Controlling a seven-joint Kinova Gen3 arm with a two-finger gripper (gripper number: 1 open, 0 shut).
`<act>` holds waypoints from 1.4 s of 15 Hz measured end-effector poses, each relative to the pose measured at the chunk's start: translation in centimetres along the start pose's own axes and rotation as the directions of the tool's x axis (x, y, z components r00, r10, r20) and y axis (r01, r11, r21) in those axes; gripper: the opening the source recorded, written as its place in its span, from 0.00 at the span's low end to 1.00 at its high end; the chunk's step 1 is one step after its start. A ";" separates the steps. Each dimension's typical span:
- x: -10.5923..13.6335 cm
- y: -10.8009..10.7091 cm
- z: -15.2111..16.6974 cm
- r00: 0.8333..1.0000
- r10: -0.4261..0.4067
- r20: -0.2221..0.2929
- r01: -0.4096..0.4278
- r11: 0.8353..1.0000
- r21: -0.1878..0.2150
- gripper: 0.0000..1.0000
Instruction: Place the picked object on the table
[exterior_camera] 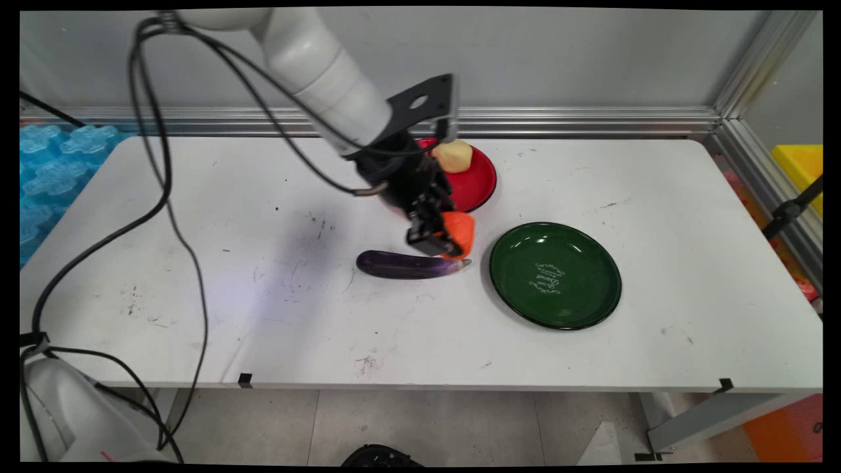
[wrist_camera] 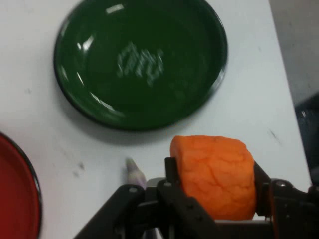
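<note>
Gripping an orange lump (wrist_camera: 214, 177) between its fingers, the claw (exterior_camera: 439, 238) hangs well above an eggplant (exterior_camera: 410, 265) on the table (exterior_camera: 263, 315), green plate (wrist_camera: 142, 62) close ahead, red plate (exterior_camera: 476, 184) behind.

From above the near side we look down across the whole bench (exterior_camera: 263, 315) toward the wall. From the hand we look along the end effector (wrist_camera: 217, 191), well over the bench. Both views share the green plate (exterior_camera: 555, 274) (wrist_camera: 140, 62) and red plate (exterior_camera: 476, 180) (wrist_camera: 15, 189).
</note>
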 end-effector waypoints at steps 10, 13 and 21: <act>-5.1 3.7 1.6 0.998 0.048 0.045 -0.048 0.999 -0.013 0.00; -6.1 3.7 4.0 0.997 0.063 0.049 -0.063 0.998 -0.007 0.00; -8.0 3.2 9.3 0.995 0.075 0.062 -0.074 0.997 -0.007 0.00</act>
